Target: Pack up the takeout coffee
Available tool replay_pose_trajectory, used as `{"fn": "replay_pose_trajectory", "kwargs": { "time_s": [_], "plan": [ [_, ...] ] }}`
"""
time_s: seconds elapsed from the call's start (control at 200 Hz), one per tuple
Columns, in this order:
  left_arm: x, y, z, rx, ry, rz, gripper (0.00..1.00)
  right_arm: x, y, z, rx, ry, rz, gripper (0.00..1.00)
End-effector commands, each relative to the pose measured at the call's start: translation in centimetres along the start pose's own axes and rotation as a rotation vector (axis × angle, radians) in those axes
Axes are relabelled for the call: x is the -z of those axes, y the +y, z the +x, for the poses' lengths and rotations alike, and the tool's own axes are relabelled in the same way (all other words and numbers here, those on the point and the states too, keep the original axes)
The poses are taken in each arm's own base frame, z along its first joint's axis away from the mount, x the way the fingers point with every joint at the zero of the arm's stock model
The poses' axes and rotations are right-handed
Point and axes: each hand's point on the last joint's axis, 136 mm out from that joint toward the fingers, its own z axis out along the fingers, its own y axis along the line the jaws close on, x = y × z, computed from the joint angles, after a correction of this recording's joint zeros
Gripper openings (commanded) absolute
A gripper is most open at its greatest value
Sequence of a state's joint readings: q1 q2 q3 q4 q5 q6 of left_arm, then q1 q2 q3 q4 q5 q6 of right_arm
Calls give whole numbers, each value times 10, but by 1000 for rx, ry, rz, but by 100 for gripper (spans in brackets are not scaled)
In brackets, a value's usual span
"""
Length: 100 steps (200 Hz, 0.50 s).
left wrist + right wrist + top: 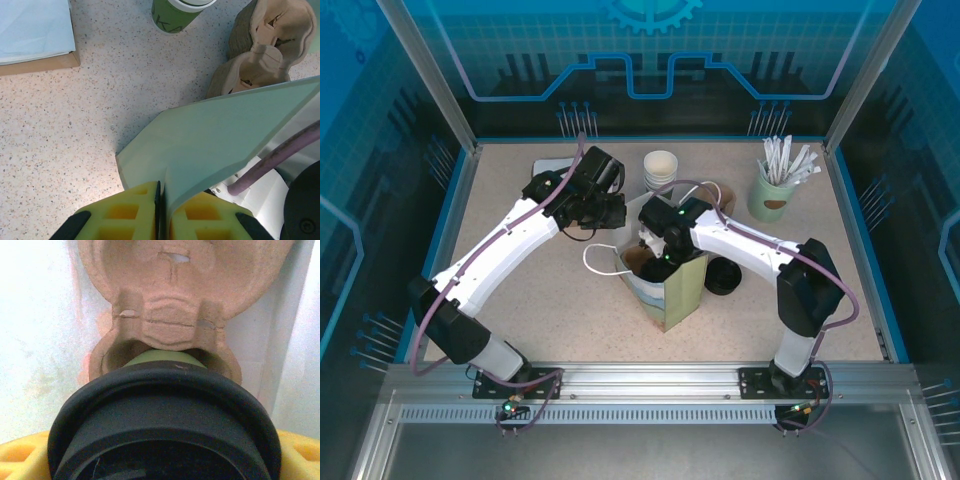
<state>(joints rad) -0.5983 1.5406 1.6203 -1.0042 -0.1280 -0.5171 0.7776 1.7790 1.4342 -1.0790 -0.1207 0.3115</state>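
The right gripper (160, 462) is deep inside the paper bag (682, 290). Its jaws are wide apart, with one yellow finger (22, 455) on each side of the takeout coffee (162, 390). It is grasping the cup just under the round black lid (150, 440). A bit of the cup's green side peeks out past the lid. The coffee stands upright, and its bottom end goes down into the near round hole of the brown pulp tray (170, 295) that lies in the bag. It looks like the cup sits in that hole, but the lid hides the bottom, so I cannot be sure. The pale walls of the bag rise on both sides of the tray. The left gripper (160, 207) is squeezed almost all the way closed. Its yellow fingers (132, 215) pinch the thin top edge of the bag's pale green wall (225, 145) between them. Past that wall, on the speckled table (75, 125), there is another brown tray (270, 45) and a green cup (177, 12) near it. From above, the bag stands in the middle of the table between the two arms, and a cup of white straws (772, 195) stands well apart at the far right.
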Motion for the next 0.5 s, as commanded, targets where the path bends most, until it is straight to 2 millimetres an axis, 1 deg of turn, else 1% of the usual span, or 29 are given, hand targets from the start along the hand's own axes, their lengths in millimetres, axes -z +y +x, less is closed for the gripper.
{"fn": "replay_pose_trajectory", "kwargs": {
  "time_s": [0.0,0.135,0.385,0.495],
  "plan": [
    [-8,3,5,-9,39,-12,13,-32,-25,0,-12,51,80,75],
    [-8,3,5,-10,39,-10,13,-30,-25,-1,-9,45,80,76],
    [-7,3,5,-11,39,-9,13,-33,-26,0,-12,55,84,76],
    [-8,2,5,-11,40,-9,13,-29,-25,-1,-11,43,82,76]
  ]
}}
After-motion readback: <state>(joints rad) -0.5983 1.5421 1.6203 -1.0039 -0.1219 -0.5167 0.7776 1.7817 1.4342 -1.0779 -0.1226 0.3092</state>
